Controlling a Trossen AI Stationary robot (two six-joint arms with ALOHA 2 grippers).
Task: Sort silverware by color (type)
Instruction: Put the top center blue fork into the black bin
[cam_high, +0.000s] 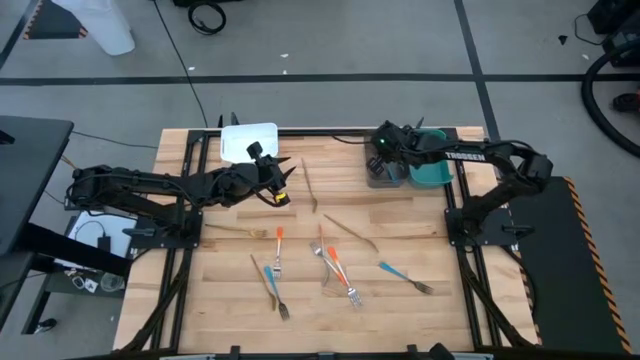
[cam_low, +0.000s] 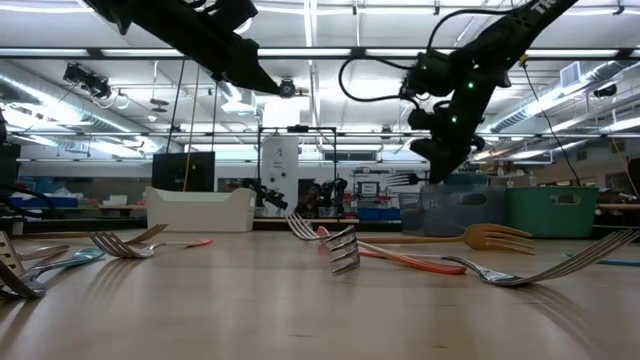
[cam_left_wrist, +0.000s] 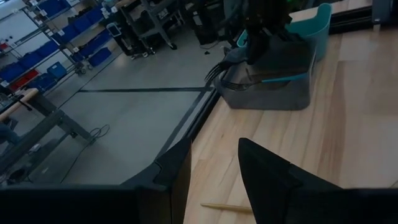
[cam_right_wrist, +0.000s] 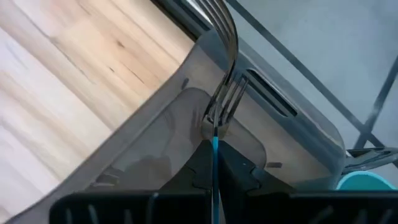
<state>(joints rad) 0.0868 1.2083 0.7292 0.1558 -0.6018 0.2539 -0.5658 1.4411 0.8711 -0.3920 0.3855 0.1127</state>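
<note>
My right gripper (cam_high: 383, 150) hangs over the grey bin (cam_high: 385, 175) near the table's far edge, shut on a blue-handled fork (cam_right_wrist: 225, 102). Another metal fork lies inside that bin. My left gripper (cam_high: 280, 186) is open and empty, hovering by the white bin (cam_high: 248, 140) above a tan utensil (cam_left_wrist: 224, 206). Orange forks (cam_high: 279, 250) (cam_high: 338, 268), blue forks (cam_high: 270, 282) (cam_high: 405, 277) and tan utensils (cam_high: 310, 185) (cam_high: 350, 232) lie flat on the table's near half. My right gripper pinches the fork's blue handle (cam_right_wrist: 215, 148) between its two fingers, which lie along the handle. The metal tines (cam_right_wrist: 229, 96) point straight away from the fingers out over the grey bin's rim. Whether the tines touch the bin's wall I cannot tell.
A teal bin (cam_high: 432, 172) stands right of the grey bin. The white bin (cam_low: 198, 210) sits at the far edge, left of centre. Bare wood lies between the bins and the scattered silverware. Cables and a floor show beyond the far edge.
</note>
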